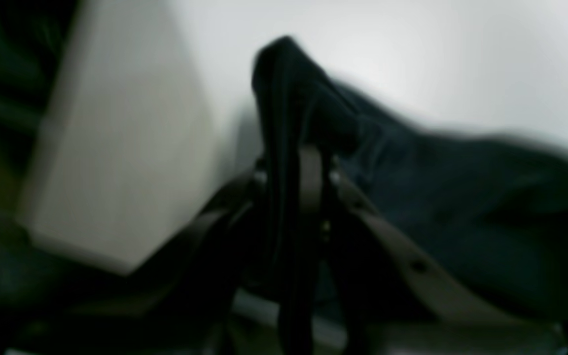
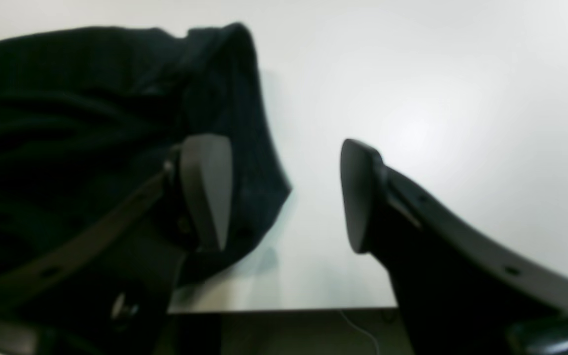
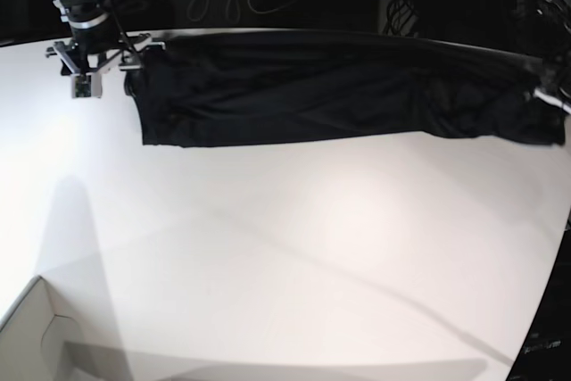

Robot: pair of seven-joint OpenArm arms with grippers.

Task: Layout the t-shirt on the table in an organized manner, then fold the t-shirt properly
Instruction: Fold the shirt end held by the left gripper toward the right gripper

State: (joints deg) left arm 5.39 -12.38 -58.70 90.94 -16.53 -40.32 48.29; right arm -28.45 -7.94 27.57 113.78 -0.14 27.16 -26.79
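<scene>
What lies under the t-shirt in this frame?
The white table lies under the t-shirt, which is stretched along its far edge. The surface beneath the fabric is covered; nothing else shows there.

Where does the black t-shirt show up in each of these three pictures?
Left wrist: the t-shirt fills the centre and right, pinched in the left claw.
Right wrist: it fills the left side, beside the open right claw.
Base: stretched along the far edge.
Shared landmark: the white table.
</scene>
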